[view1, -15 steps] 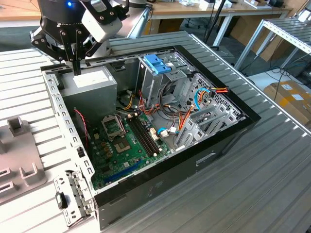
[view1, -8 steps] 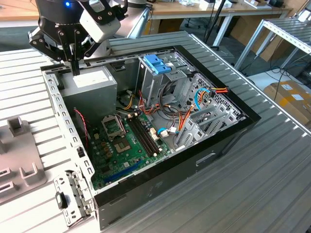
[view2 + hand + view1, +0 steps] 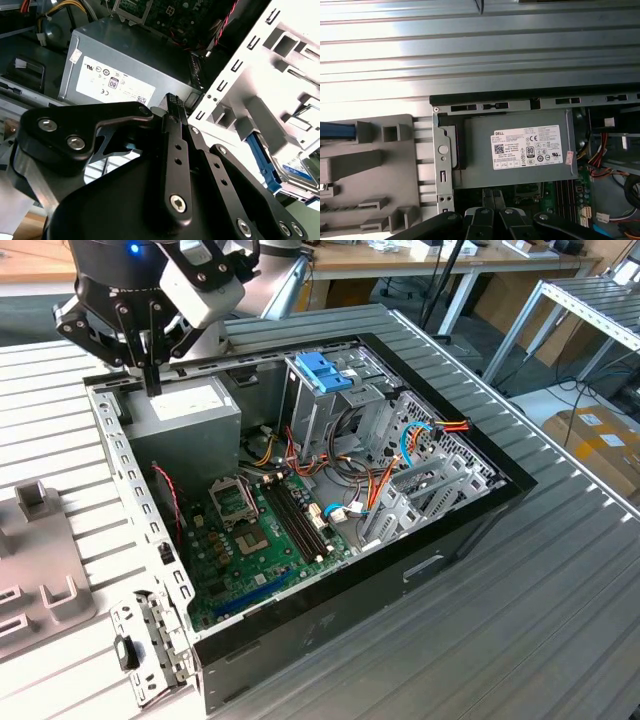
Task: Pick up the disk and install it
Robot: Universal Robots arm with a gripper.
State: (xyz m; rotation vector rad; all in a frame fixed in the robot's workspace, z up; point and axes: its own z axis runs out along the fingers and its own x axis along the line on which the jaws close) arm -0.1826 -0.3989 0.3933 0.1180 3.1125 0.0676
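Observation:
The disk (image 3: 296,169) lies in a grey plastic holder (image 3: 280,75) beside the computer case. In the second wrist view I see its labelled face and a bright blue rail. The first wrist view shows a strip of the disk's blue rail (image 3: 337,131) in that holder. My gripper (image 3: 152,386) hangs over the case's rear corner, above the grey power supply (image 3: 185,412). It is shut with nothing between its fingers. In both wrist views the black fingers (image 3: 172,107) (image 3: 492,197) point down at the power supply's edge, well over a hand's width from the disk.
The open computer case (image 3: 470,530) lies on a ribbed metal table. Inside are the green motherboard (image 3: 265,530), loose cables and a tall metal drive cage topped by a blue handle (image 3: 325,370). The grey holder (image 3: 40,540) sits at the exterior view's left.

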